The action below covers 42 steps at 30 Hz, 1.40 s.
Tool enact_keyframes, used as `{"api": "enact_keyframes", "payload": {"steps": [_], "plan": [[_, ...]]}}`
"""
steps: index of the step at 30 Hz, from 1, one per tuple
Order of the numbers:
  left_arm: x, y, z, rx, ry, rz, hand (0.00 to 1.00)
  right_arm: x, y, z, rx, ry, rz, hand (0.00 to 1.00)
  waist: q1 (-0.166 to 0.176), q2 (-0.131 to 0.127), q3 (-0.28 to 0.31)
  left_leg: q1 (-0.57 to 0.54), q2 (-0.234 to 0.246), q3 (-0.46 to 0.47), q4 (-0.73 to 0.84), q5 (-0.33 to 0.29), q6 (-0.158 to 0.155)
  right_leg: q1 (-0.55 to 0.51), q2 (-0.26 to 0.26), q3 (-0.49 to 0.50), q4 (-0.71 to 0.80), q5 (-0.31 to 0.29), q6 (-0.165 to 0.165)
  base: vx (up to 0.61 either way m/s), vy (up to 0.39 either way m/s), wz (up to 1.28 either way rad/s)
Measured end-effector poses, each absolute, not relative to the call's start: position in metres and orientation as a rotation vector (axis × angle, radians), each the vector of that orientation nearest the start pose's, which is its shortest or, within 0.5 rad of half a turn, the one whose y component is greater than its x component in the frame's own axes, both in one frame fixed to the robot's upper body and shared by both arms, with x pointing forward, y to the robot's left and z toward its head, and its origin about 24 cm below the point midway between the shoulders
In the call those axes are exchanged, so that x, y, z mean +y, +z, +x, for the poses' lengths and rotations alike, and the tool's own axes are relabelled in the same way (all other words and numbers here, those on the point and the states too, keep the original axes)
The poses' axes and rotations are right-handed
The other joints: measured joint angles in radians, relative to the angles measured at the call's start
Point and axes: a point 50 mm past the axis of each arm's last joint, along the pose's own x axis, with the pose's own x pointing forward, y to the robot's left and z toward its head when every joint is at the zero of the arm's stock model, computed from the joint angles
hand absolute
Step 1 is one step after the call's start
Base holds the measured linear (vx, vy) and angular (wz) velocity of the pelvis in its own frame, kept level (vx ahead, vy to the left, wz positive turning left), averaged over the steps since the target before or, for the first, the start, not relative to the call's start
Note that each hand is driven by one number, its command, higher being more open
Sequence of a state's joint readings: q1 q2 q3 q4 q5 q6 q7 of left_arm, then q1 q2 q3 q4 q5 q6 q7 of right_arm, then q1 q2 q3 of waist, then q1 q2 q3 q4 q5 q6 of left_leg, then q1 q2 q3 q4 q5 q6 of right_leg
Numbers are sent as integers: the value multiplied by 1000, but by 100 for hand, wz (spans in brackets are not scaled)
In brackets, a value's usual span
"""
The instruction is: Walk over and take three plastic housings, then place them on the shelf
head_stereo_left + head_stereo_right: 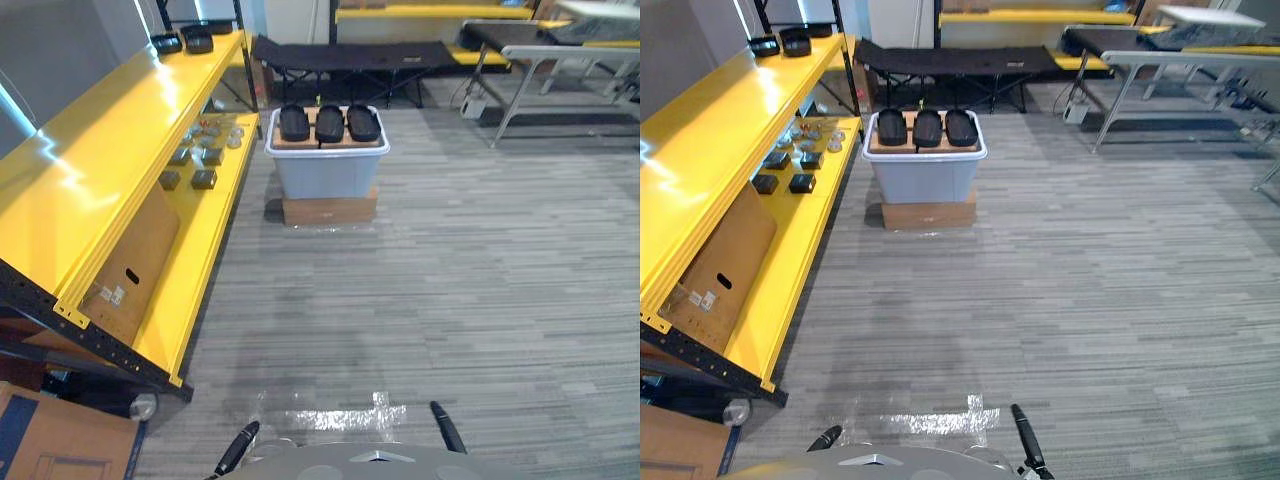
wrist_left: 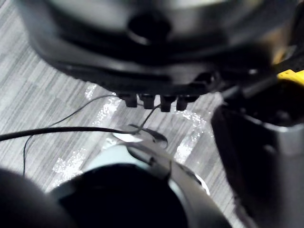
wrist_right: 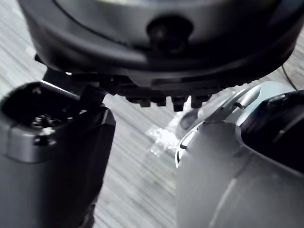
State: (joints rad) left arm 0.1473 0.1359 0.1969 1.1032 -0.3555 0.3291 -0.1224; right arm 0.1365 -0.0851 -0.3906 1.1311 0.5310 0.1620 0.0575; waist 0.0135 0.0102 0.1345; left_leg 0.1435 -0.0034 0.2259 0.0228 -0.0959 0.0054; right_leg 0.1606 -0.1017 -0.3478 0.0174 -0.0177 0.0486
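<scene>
Three black plastic housings (image 1: 294, 123) (image 1: 329, 123) (image 1: 363, 122) lie side by side on a cardboard sheet across the top of a grey bin (image 1: 327, 172), a few steps ahead. The long yellow shelf (image 1: 110, 140) runs along the left. Three more dark housings (image 1: 198, 40) (image 1: 166, 43) sit at the far end of its top level. My left hand (image 2: 156, 47) hangs low over the floor, its fingertips (image 2: 154, 100) relaxed and holding nothing. My right hand (image 3: 166, 42) hangs the same way, its fingertips (image 3: 164, 101) empty.
The bin stands on a flat cardboard box (image 1: 329, 210). Small dark parts (image 1: 204, 179) lie on the lower shelf level, and a cardboard sheet (image 1: 135, 255) leans there. A black cot (image 1: 350, 55) and a grey table frame (image 1: 560, 60) stand beyond. Striped carpet stretches between me and the bin.
</scene>
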Motion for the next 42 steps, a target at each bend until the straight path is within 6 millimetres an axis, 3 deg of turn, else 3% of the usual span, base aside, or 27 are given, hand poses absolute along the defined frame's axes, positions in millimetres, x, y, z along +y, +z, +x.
{"api": "enact_keyframes", "payload": {"steps": [5, 11, 17, 21, 28, 31, 32, 33, 35, 37, 39, 40, 42], "plan": [[205, -172, 44, 1341, 390, -537, 100, -210, -172, 45, 1149, -657, 732, 100, 8, -5, 8, 81, -19, 3, -98, 39, 5, 47, -1, -4, -26, 2, 6, 55, 50, 1], [204, -165, 74, 1192, 325, -546, 100, -204, -163, 83, 998, -505, 678, 100, 6, -33, 31, 89, -25, 6, -109, 50, 15, 53, -3, -5, -40, 6, 13, 10, 12, -1], [200, -163, 84, 1149, 309, -589, 100, -205, -148, 126, 841, -404, 584, 100, 7, -25, 40, 89, -27, 4, -108, 53, 14, 53, -5, -14, -40, 5, 17, -8, -1, 4], [200, -162, 83, 1131, 306, -583, 100, -201, -146, 133, 822, -381, 564, 100, 7, -25, 40, 90, -26, 2, -110, 55, 12, 55, -5, -17, -39, 4, 20, -40, -9, 2], [201, -162, 78, 1100, 353, -646, 100, -202, -149, 122, 835, -425, 598, 100, 7, -26, 40, 93, -28, 13, -111, 55, 11, 50, -10, -7, -28, 4, 23, -52, 12, -4], [201, -161, 80, 1083, 346, -644, 100, -202, -148, 122, 830, -455, 583, 100, 7, -40, 55, 76, -44, 11, -101, 36, 35, -31, -56, -7, 129, -70, 54, -43, 65, 4], [201, -158, 86, 1054, 330, -647, 100, -204, -146, 126, 807, -470, 575, 100, 10, -37, 70, 48, -45, 11, -53, 7, 53, -107, -89, -2, 278, -86, 65, -54, 97, -6], [200, -155, 92, 1029, 318, -647, 100, -203, -143, 133, 779, -475, 574, 100, 12, -37, 91, 17, -39, 20, 4, -19, 68, -217, -130, 8, 481, -73, 50, -66, 101, -13], [202, -152, 99, 999, 313, -640, 100, -199, -139, 142, 737, -467, 582, 100, 6, -41, 133, 19, -33, 25, 74, -60, 91, -322, -171, 31, 680, -76, 10, -29, 121, -10], [204, -151, 100, 999, 321, -631, 100, -199, -138, 142, 726, -465, 577, 100, 3, -36, 146, 26, -22, 25, 102, -87, 91, -341, -152, 28, 615, -97, 22, 66, 112, -3], [206, -151, 102, 1009, 325, -624, 100, -195, -141, 134, 752, -454, 564, 100, 3, -39, 145, 36, -4, 24, 104, -105, 75, -338, -83, 38, 359, -71, 51, 221, 63, -6], [206, -151, 103, 1013, 324, -620, 100, -195, -142, 131, 759, -448, 542, 100, 2, -39, 146, 36, -3, 23, 105, -108, 66, -337, -69, 40, 300, -62, 64, 314, 10, -1], [207, -151, 102, 1021, 326, -606, 100, -195, -147, 113, 809, -454, 509, 100, 1, -46, 142, 51, -9, 13, 136, -153, 41, -331, -40, 61, 162, -3, 50, 305, -38, 11]]}}
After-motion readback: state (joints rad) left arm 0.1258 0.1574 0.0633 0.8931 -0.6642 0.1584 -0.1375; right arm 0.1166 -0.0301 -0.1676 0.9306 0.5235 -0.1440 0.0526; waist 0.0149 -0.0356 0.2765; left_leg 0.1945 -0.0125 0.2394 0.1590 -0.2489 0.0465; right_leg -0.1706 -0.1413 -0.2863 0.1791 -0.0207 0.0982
